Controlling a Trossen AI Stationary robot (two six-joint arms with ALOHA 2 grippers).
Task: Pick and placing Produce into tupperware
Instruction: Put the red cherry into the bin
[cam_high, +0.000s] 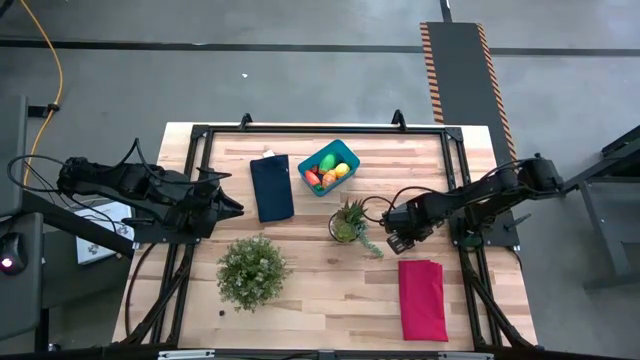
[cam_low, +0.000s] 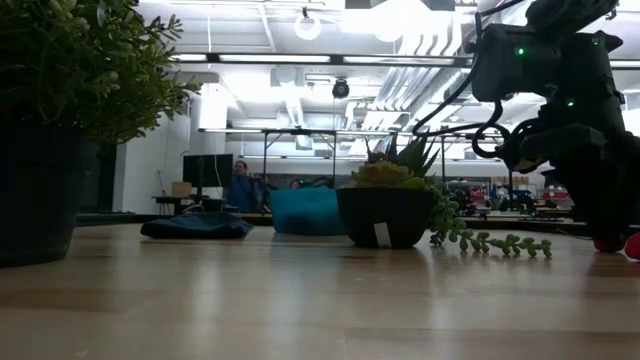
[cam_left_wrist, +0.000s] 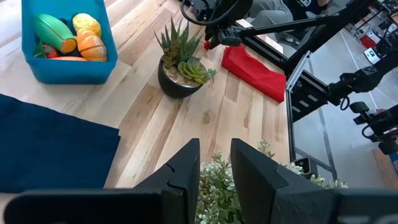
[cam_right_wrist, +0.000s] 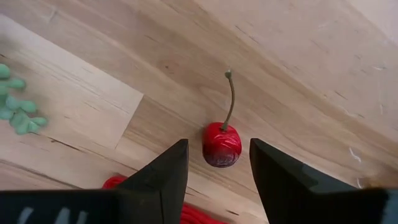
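A small red cherry (cam_right_wrist: 221, 144) with a thin stem lies on the wood, beside the red cloth (cam_high: 423, 298). My right gripper (cam_right_wrist: 219, 155) points down over it, open, one finger on each side of the cherry with a gap to both. The bright blue tupperware (cam_high: 328, 167) stands at the far middle of the table. It holds a green oval (cam_left_wrist: 53, 30), a yellow lemon (cam_left_wrist: 87, 23) and an orange piece (cam_left_wrist: 92, 45). My left gripper (cam_left_wrist: 214, 158) waits near the left edge, open a little, with nothing between its fingers.
A spiky plant in a dark pot (cam_high: 349, 222) stands just left of my right gripper (cam_high: 400, 240), with a trailing strand (cam_right_wrist: 15, 112) on the wood. A bushy potted plant (cam_high: 252, 270) is at the near left. A dark blue cloth (cam_high: 271, 187) lies left of the tupperware.
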